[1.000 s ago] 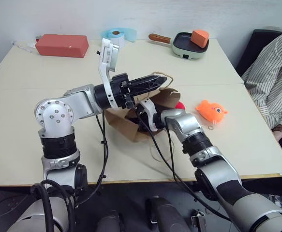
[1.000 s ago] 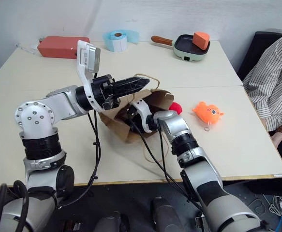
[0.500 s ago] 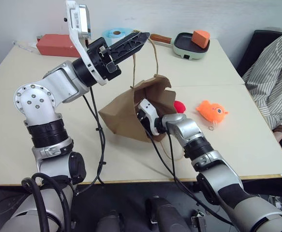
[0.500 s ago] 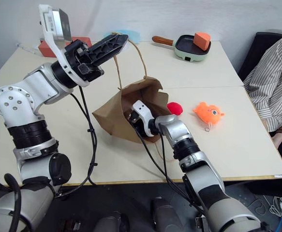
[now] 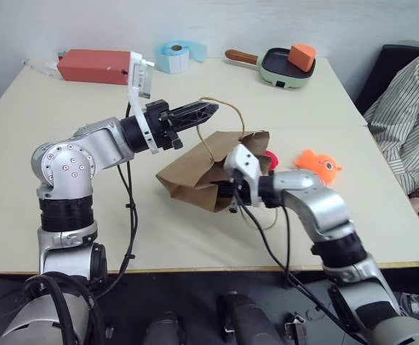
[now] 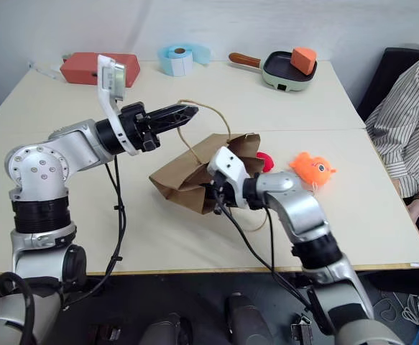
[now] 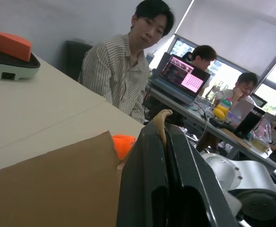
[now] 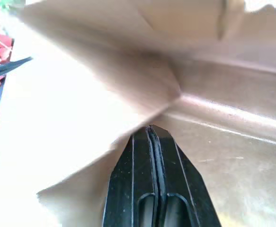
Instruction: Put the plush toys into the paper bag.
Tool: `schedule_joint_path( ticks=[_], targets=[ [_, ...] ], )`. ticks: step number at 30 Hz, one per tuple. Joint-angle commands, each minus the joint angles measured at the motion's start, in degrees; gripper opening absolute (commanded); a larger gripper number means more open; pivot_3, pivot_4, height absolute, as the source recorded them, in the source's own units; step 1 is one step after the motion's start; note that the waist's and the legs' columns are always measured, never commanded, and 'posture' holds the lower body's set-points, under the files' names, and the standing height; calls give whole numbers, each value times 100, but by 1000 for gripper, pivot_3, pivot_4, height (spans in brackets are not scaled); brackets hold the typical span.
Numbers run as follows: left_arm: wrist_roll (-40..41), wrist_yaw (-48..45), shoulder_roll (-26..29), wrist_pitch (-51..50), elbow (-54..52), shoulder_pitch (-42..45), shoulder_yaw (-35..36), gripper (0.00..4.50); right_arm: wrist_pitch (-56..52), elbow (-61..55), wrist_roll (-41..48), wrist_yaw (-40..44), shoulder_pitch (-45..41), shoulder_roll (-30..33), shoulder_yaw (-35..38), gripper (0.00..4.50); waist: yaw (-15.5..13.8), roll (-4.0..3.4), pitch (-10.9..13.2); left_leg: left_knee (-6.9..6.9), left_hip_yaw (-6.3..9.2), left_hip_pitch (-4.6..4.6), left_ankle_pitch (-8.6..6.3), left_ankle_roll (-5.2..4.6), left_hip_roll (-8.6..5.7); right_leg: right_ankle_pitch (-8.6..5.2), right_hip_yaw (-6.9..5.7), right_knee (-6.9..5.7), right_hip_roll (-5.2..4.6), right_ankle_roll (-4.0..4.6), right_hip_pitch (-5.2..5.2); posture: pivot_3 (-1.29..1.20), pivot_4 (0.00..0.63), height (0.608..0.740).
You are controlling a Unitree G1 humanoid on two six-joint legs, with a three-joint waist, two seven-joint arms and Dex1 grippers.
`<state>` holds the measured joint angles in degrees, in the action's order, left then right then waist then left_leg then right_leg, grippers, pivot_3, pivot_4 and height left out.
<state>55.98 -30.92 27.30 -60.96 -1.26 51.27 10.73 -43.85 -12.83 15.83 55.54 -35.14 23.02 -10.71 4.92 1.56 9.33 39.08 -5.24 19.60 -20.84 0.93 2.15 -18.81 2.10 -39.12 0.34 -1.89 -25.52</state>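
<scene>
Here the paper bag (image 5: 202, 169) lies crumpled on its side near the middle of the table (image 5: 44, 208), its mouth turned toward the orange fish toy (image 5: 318, 164), which rests on the tabletop just beyond the bag on the robot's right. The red plush toy (image 5: 269, 157) sits on the table outside the bag, mostly hidden behind the bag's upper edge, between the bag and the fish. The left gripper (image 5: 208, 110) is held above the bag, its two black fingers pressed together on one tan cord handle (image 5: 220, 108), which arches from the fingertips down to the bag. The right gripper (image 8: 150, 130) reaches into the bag's mouth with its fingers together and brown paper on all sides of them; nothing is seen between them. Beyond the bag, along the table's far edge, stand a red box (image 5: 94, 65), a roll of blue tape (image 5: 172, 56), and a green pan (image 5: 284, 69) holding an orange block (image 5: 302, 56). A person in a striped shirt (image 5: 410, 122) sits past the fish, off the table's right edge.
</scene>
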Motion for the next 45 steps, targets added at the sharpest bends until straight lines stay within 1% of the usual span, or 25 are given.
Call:
schedule_joint_path(
  ticks=[1, 4, 6, 9, 11, 12, 14, 16, 18, 21, 23, 24, 28, 33, 35, 38, 40, 43, 45],
  targets=[
    [-146, -407, 204, 195, 113, 47, 22, 0, -290, -1011, 346, -188, 483, 408, 473, 29, -44, 0, 0, -2, 0, 1, 0, 0, -1, 0, 0, 3, -1, 0, 0, 0, 150, 740],
    [-271, -638, 369, 251, 240, 5, 0, 0, -501, -1593, 588, -424, 1101, 776, 1160, 29, -88, 0, 0, -3, 3, 9, -1, -3, -1, 0, -2, 13, -1, 0, -1, 0, 150, 740],
    [-377, -802, 483, 292, 307, -33, -33, 0, -771, -1943, 884, -583, 1596, 988, 1913, 29, -134, 0, 0, -3, 6, 13, -2, -5, -1, 0, -4, 17, -1, 0, -1, 0, 150, 740],
    [-455, -922, 549, 300, 321, -60, -34, 0, -1197, -2246, 1293, -628, 2513, 1343, 3352, 29, -194, 0, 1, -8, 5, 14, -3, -6, -1, 0, -3, 20, 0, 0, -2, 0, 150, 740],
    [-493, -951, 559, 292, 321, -51, -16, 0, -1395, -2255, 1441, -517, 3306, 1588, 4450, 394, -258, 0, 1, -12, 7, 16, -4, -8, -1, 0, -5, 28, 0, 0, 0, 0, 150, 740],
    [-504, -948, 557, 288, 320, -41, -5, 0, -1395, -2217, 1442, -463, 3679, 1703, 4849, 581, -306, 0, 1, -13, 7, 20, -6, -11, -2, 0, -4, 33, 0, 0, 0, 0, 150, 740],
    [-522, -931, 537, 290, 317, -30, 8, 0, -1196, -2094, 1357, -410, 4249, 1880, 5275, 1270, -334, 0, 1, -15, 6, 20, -8, -15, -2, 0, -4, 43, 2, 0, 2, 0, 150, 740],
    [-540, -903, 501, 293, 318, -28, 24, 0, -963, -1878, 1236, -460, 4574, 1987, 5476, 1974, -305, 1, 1, -13, 1, 16, -10, -18, -4, 0, 3, 43, 2, 0, 6, 0, 150, 740],
    [-558, -873, 456, 294, 289, -33, 20, 0, -691, -1573, 1100, -626, 4579, 2055, 5446, 2644, -269, 2, 1, -14, -5, 7, -10, -18, -4, 0, 10, 35, 6, -1, 10, 0, 150, 740],
    [-591, -844, 411, 289, 231, -24, -6, 0, -174, -1164, 858, -833, 4242, 2151, 4937, 3659, -205, 2, 1, -14, -14, -7, -8, -15, -7, 0, 22, 21, 9, -1, 12, 0, 150, 740],
    [-596, -817, 394, 277, 232, 23, 5, 0, 123, -865, 705, -976, 3827, 2167, 4464, 4357, -168, 2, 2, -15, -18, -13, -7, -13, -8, 0, 29, 15, 12, -1, 12, 0, 150, 740],
    [-599, -804, 392, 278, 234, 46, 16, 0, 265, -688, 615, -1051, 3594, 2157, 4226, 4436, -150, 3, 3, -15, -19, -15, -6, -11, -8, 0, 30, 13, 13, -1, 12, 0, 150, 740],
    [-588, -714, 328, 251, 277, 148, 83, 0, 1086, 627, -109, -1674, 2249, 1952, 3135, 4436, -160, -2, 5, -12, -22, -18, -5, -9, -8, 0, 34, 9, 14, 0, 11, 0, 150, 740],
    [-634, -680, 215, 290, 144, 105, -4, 0, 1789, 2522, -784, -2112, 879, 1658, 2208, 4436, -172, -7, 8, -15, -23, -16, -4, -9, -7, -1, 33, 11, 12, 1, 5, 0, 150, 740],
    [-639, -658, 181, 291, 128, 106, -3, 0, 1986, 3190, -963, -2193, 527, 1546, 1954, 4436, -170, -7, 8, -18, -23, -12, -4, -9, -6, -1, 31, 14, 12, 2, 3, 0, 150, 740],
    [-659, -639, 176, 291, 128, 119, 23, 0, 2277, 3750, -1127, -2330, 284, 1473, 1797, 3853, -168, -8, 8, -17, -22, -9, -3, -10, -6, -1, 30, 16, 10, 2, 3, 0, 150, 740],
    [-670, -633, 209, 296, 142, 130, 53, 0, 2321, 3770, -1098, -2396, 262, 1468, 1855, 3133, -169, -8, 8, -16, -21, -10, -3, -10, -5, -1, 30, 15, 10, 2, 4, 0, 150, 740],
    [-669, -625, 273, 290, 190, 131, 115, 0, 2239, 3341, -991, -2281, 492, 1579, 1930, 2109, -158, -8, 8, -13, -20, -10, -3, -10, -4, -1, 29, 11, 10, 2, 5, 0, 150, 740],
    [-694, -619, 304, 309, 244, 128, 138, 0, 2117, 2775, -880, -2117, 846, 1753, 2035, 1478, -171, -8, 8, -15, -18, -11, -3, -9, -4, -1, 28, 9, 11, 2, 5, 0, 150, 740]
  ],
)
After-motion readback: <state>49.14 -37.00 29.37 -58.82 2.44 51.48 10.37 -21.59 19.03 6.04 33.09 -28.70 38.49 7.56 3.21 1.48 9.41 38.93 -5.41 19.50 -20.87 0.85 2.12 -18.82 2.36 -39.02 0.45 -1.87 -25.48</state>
